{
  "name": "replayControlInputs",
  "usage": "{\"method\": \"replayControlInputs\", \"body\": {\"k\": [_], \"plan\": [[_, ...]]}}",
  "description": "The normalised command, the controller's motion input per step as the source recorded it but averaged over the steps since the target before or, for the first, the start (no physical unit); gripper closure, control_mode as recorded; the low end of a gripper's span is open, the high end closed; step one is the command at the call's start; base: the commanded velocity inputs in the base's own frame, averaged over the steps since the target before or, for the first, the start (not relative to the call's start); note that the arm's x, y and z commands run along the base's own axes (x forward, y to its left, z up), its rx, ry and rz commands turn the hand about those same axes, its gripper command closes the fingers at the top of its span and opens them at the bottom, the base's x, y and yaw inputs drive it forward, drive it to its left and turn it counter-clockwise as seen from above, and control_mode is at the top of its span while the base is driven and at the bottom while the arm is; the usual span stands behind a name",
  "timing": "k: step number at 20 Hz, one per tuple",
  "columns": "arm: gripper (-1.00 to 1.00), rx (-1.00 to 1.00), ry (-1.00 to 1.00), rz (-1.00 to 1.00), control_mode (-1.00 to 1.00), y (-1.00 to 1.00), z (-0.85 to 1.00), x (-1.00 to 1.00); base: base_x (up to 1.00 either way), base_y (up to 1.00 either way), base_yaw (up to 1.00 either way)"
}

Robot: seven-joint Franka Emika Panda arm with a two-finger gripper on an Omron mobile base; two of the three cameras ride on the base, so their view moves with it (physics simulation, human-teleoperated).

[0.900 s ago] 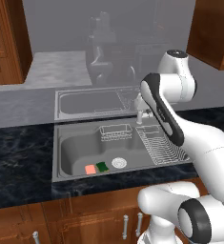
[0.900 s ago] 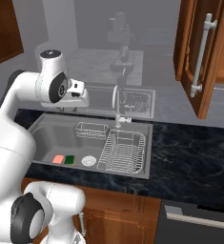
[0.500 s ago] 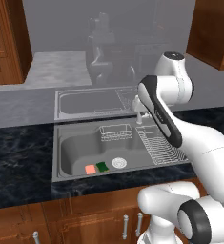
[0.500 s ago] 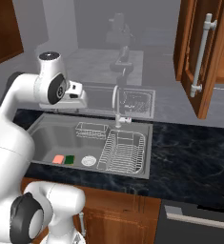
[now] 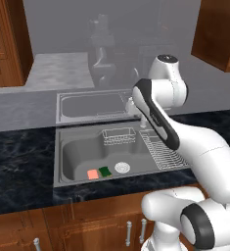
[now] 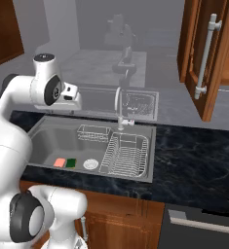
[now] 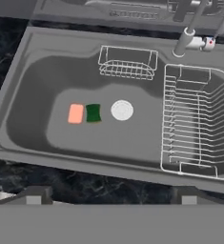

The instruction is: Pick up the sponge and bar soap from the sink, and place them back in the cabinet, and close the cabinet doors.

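**Fingers spread wide above the sink**

The fingers stand apart, empty, at the bottom of the hand view; the arm reaches high over the counter. One sink mid-frame holds one soap bar beside one sponge, left of the drain.

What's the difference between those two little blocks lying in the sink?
The salmon-pink bar soap has rounded corners; the dark green sponge looks squarer-edged. The soap lies farther from the round white drain, the sponge next to it. Both lie flat, side by side on the grey steel sink floor, similar in size.
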Motion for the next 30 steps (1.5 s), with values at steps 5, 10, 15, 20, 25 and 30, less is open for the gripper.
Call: {"method": "replayControlInputs", "body": {"k": [5,10,15,20,25,30], "plan": [[-1.00,0.09,0.00,-0.07,-1.00,0.22,-0.06,0.25,0.00,0.00,0.00],[-1.00,0.06,0.00,-0.06,-1.00,0.22,-0.21,0.36,0.00,0.00,0.00],[-1.00,0.00,0.00,0.00,-1.00,0.10,-0.40,0.25,0.00,0.00,0.00],[-1.00,0.00,0.03,0.01,-1.00,0.00,-0.32,0.17,0.00,0.00,0.00],[-1.00,0.00,0.02,0.01,-1.00,0.05,-0.26,0.17,0.00,0.00,0.00],[-1.00,0.00,0.00,0.00,-1.00,0.22,-0.29,0.14,0.00,0.00,0.00]]}}
